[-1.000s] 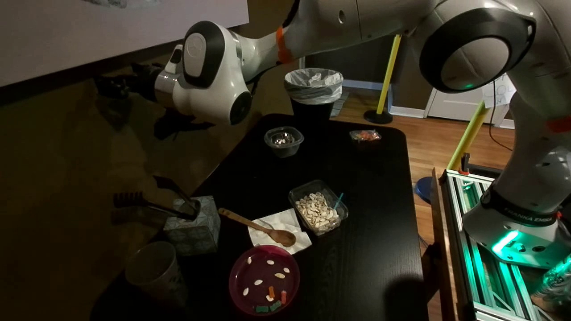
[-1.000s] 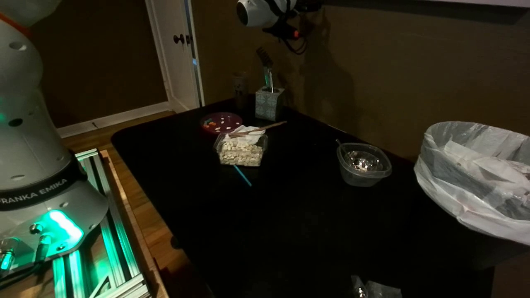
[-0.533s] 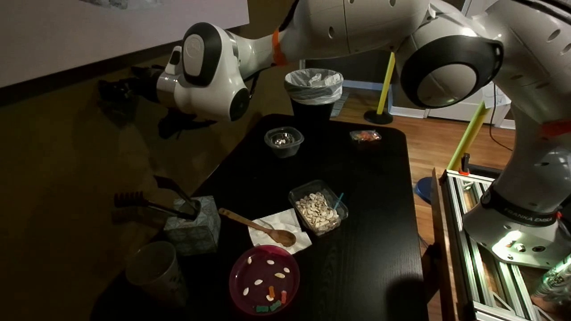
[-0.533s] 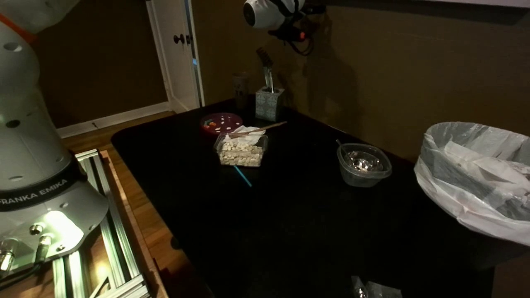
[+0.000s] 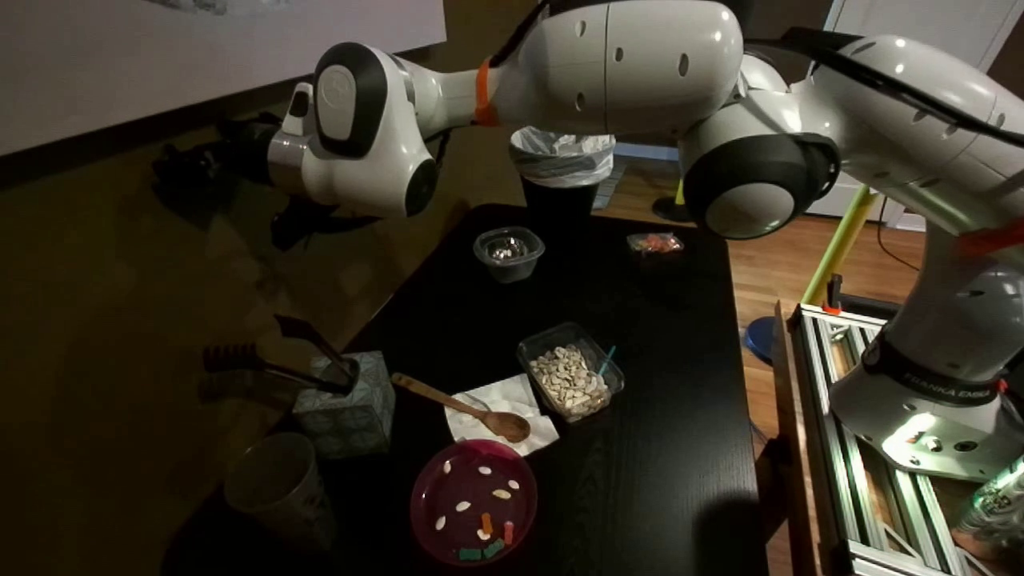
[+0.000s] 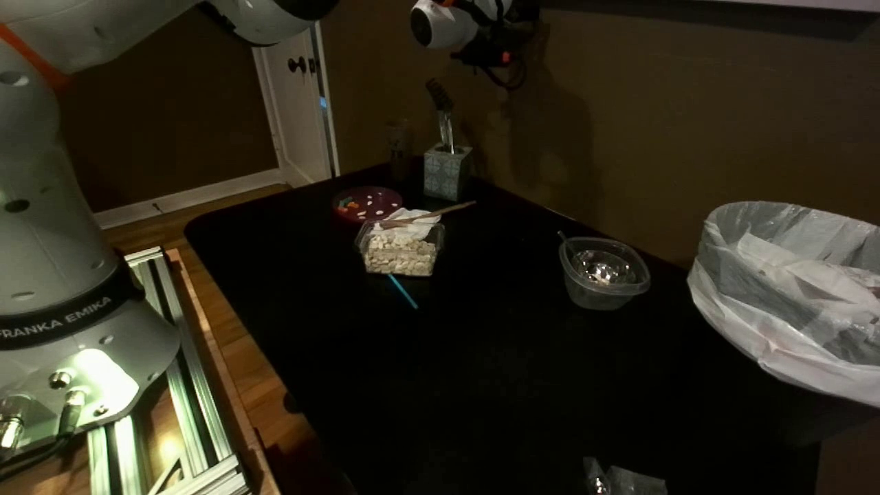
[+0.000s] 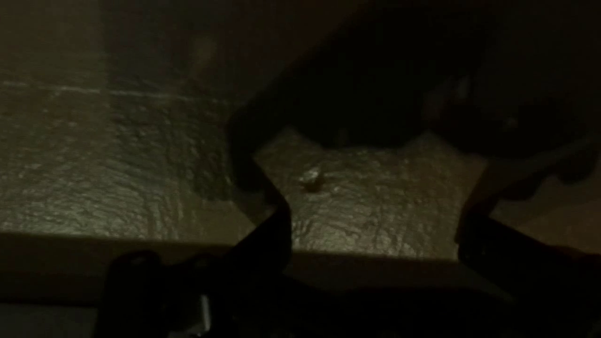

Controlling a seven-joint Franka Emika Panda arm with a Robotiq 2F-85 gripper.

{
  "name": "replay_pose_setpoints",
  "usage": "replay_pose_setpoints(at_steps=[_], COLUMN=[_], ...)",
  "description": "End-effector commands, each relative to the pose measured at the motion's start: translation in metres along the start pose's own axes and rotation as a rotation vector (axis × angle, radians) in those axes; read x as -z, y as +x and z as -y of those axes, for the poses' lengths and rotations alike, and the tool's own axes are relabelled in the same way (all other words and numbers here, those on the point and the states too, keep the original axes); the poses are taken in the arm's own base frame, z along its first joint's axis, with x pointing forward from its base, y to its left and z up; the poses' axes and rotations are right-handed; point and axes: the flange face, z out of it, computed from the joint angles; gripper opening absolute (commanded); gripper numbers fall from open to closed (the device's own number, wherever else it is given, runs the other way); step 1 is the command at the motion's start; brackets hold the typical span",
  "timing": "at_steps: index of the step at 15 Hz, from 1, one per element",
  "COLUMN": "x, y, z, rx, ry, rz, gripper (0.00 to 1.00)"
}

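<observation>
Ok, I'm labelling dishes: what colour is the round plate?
Dark magenta; the plate shows best in an exterior view.

Black table [image 5: 648, 456]: box [image 5: 354, 424], plate [image 5: 472, 486], tubs [image 5: 510, 273]

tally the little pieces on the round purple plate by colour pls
White flat oval pieces: 7
Green oblong gummy-looking pieces: 2
Orange oblong gummy-looking piece: 1
Red oblong gummy-looking piece: 1
Total on the round purple plate: 11

"What's behind the tool [image 7: 374, 230]?"
"A rough, dimly lit wall [image 7: 155, 188], with a small mark [image 7: 311, 180] showing between the tool's parted fingers [image 7: 270, 244]."
"And past the tool's tips?"
"A dark patch [image 7: 361, 94]; to the tool's left, a thin pale line [image 7: 127, 93]."
</observation>
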Motion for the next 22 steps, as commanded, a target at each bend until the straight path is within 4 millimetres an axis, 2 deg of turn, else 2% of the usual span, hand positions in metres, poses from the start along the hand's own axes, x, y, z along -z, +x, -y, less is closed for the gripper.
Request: replay_pose_setpoints(at_steps=[1,2,3,6,10,19,22], x=[0.000,-0.003,-0.001,-0.003,-0.002,0.016,0.017], y=[-0.029,-0.030,-0.009,-0.020,-0.023,-0.022,-0.025], z=[-0.014,-0.030,-0.009,-0.019,-0.021,0.027,0.031], rx=[-0.039,-0.064,-0.017,-0.054,-0.066,-0.068,-0.078], ry=[0.041,0.009,0.016,0.006,0.015,0.118,0.121], rz=[0.024,0.023,0.017,0.018,0.032,0.123,0.128], gripper=[1.00,1.00,1.00,1.00,1.00,1.00,1.00])
